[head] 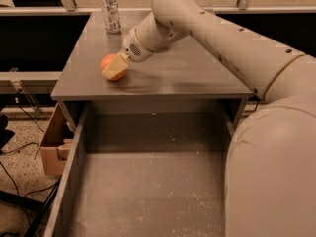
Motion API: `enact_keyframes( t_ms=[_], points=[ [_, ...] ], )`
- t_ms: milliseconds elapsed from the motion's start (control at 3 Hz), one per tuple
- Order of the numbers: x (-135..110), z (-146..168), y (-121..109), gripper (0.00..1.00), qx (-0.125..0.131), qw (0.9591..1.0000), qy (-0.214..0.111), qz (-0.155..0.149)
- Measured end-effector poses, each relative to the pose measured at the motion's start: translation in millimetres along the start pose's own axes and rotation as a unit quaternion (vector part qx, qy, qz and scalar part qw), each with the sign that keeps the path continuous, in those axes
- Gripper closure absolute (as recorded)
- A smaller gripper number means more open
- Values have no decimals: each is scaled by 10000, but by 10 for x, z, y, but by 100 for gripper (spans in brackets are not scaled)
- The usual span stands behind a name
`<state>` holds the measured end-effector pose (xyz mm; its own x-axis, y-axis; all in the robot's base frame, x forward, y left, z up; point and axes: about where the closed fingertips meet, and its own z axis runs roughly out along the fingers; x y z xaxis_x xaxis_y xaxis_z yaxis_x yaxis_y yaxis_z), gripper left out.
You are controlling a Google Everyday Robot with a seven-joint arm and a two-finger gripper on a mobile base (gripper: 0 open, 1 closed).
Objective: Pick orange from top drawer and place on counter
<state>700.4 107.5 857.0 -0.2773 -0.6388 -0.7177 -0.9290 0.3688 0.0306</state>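
Note:
The orange (105,62) rests on the left front part of the grey counter (192,78). My gripper (113,68) reaches in from the right and is opening at the orange, with one tan finger (115,67) across its front. The top drawer (148,181) is pulled wide open below the counter. Its crumb-speckled floor holds nothing.
A tall can (109,10) stands at the counter's back left, behind the orange. A cardboard box (52,142) sits on the floor left of the drawer, with cables beside it. My arm (237,48) spans the counter's right side, and my body (276,172) fills the right foreground.

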Motion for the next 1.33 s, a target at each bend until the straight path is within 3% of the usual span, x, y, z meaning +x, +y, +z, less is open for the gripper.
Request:
enact_keyframes(
  t_ms=[333,667,1000,1333],
  points=[
    [3,30,13,8,-24,10000,10,-3],
    [4,48,21,0,-38,10000,17,-4],
    [-30,51,40,0,-65,10000,40,-56],
    [-245,-135,62,0,-174,9994,67,-300]
  ],
)
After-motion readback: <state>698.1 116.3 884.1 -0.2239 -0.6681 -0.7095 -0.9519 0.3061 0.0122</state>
